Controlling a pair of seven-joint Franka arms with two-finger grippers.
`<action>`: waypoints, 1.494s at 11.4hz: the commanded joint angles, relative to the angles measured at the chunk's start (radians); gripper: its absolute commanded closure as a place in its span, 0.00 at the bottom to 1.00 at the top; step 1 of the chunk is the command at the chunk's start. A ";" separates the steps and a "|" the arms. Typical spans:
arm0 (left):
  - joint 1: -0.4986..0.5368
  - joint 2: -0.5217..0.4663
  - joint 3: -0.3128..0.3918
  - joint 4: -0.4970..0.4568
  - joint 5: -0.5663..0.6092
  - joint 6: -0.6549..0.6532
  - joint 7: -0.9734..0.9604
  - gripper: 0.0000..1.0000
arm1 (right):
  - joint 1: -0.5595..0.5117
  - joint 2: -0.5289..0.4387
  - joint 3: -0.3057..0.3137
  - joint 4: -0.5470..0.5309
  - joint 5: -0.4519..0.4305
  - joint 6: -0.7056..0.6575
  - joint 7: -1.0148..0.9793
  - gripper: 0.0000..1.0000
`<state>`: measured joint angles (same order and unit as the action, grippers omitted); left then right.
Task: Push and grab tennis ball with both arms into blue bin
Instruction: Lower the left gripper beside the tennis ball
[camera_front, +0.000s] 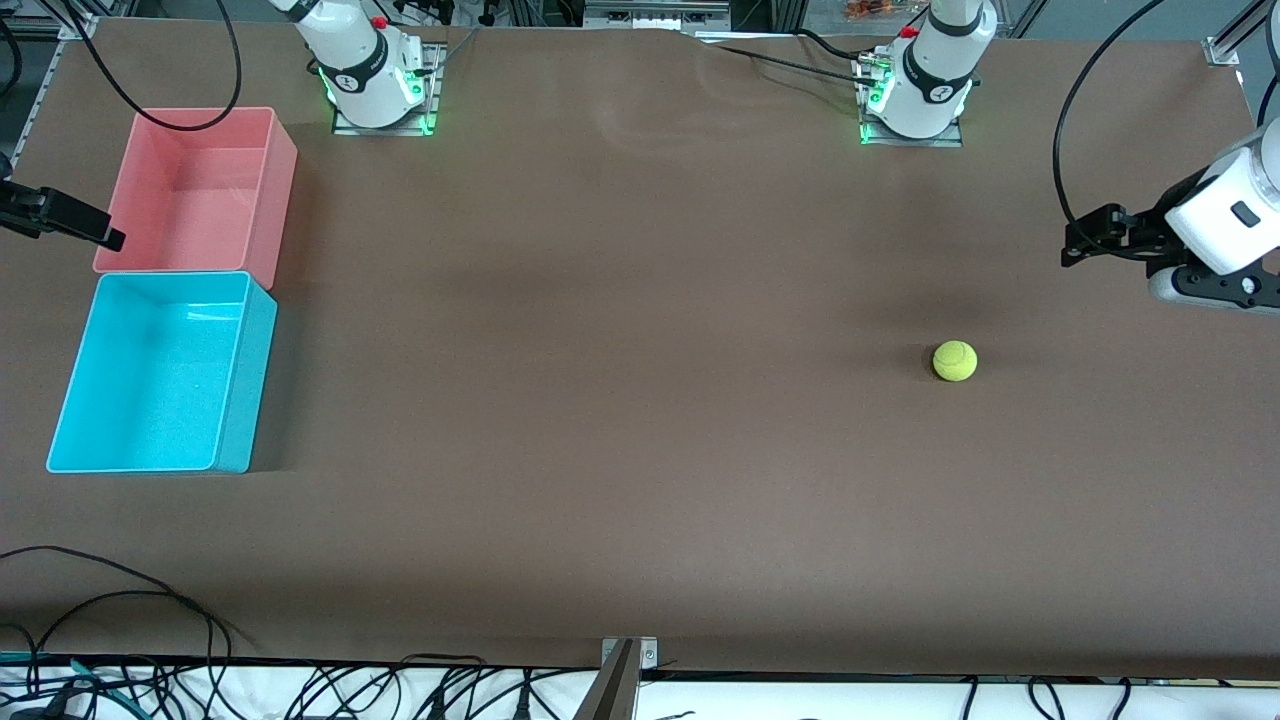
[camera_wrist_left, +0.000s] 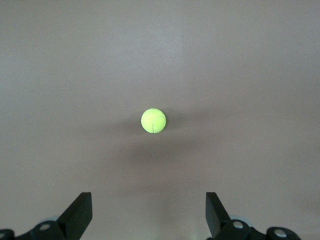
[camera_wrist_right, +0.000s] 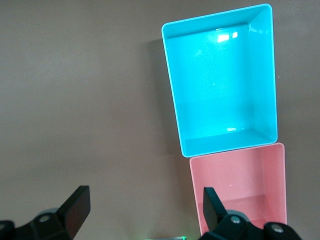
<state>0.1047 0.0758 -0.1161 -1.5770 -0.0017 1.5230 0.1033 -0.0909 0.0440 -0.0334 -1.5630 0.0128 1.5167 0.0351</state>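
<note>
We see the left gripper (camera_wrist_left: 149, 216), jaws apart and empty, above the table (camera_front: 640, 450) near the tennis ball (camera_front: 955, 361). The right gripper (camera_wrist_right: 145, 215), likewise spread, waits by the pink bin (camera_front: 200, 185). The blue bin (camera_front: 240, 370) lies right against it. We judge the ball light, fuzzy, apt to roll: grip across its middle.

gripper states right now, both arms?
Left gripper: open, empty, over the table near the tennis ball.
Right gripper: open, empty, beside the pink bin.
</note>
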 joint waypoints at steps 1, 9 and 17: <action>0.046 -0.021 -0.011 -0.156 0.025 0.149 -0.004 0.00 | -0.006 0.000 0.004 0.008 0.021 -0.006 -0.009 0.00; 0.075 -0.021 -0.007 -0.278 0.025 0.324 0.082 0.00 | -0.006 0.005 0.004 0.008 0.021 0.002 -0.009 0.00; 0.096 0.024 -0.010 -0.317 0.025 0.327 0.139 0.00 | -0.006 0.010 0.003 0.008 0.019 0.002 -0.009 0.00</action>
<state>0.1930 0.1085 -0.1167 -1.8643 -0.0011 1.8373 0.1898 -0.0909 0.0536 -0.0327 -1.5630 0.0150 1.5180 0.0350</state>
